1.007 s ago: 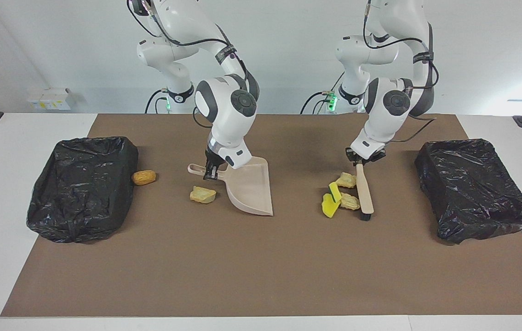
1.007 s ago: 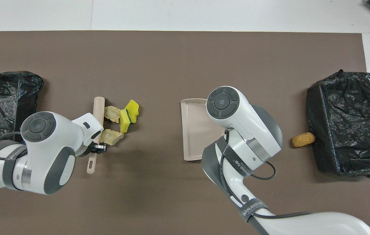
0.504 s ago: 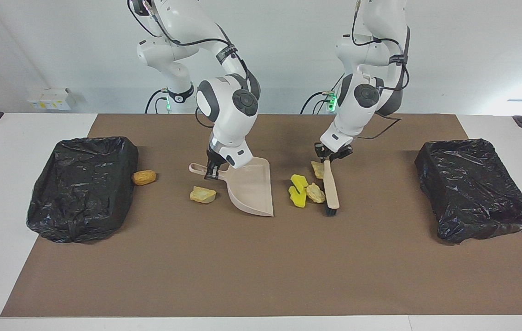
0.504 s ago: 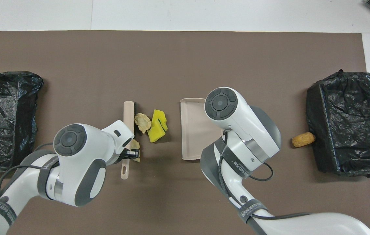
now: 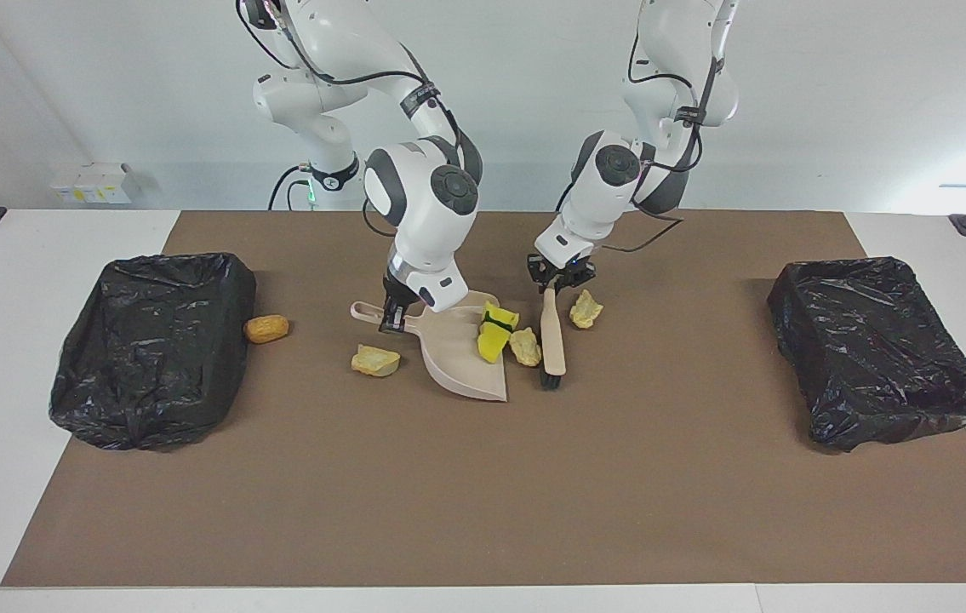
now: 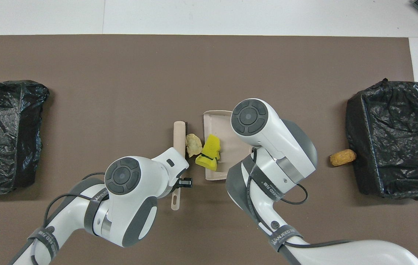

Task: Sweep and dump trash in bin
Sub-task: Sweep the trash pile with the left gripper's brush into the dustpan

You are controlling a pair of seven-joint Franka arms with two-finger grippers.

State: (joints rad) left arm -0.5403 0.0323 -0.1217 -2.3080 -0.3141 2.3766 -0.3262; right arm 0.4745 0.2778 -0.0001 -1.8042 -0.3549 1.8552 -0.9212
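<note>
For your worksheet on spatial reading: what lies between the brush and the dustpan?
In the facing view, a tan scrap lies on the mat between the brush and the dustpan mouth, with yellow sponge bits at the pan's lip.

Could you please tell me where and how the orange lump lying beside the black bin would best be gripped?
Probably across its narrow middle, coming straight down: the orange lump lies flat with one end by the bin, leaving its two long sides free.
</note>
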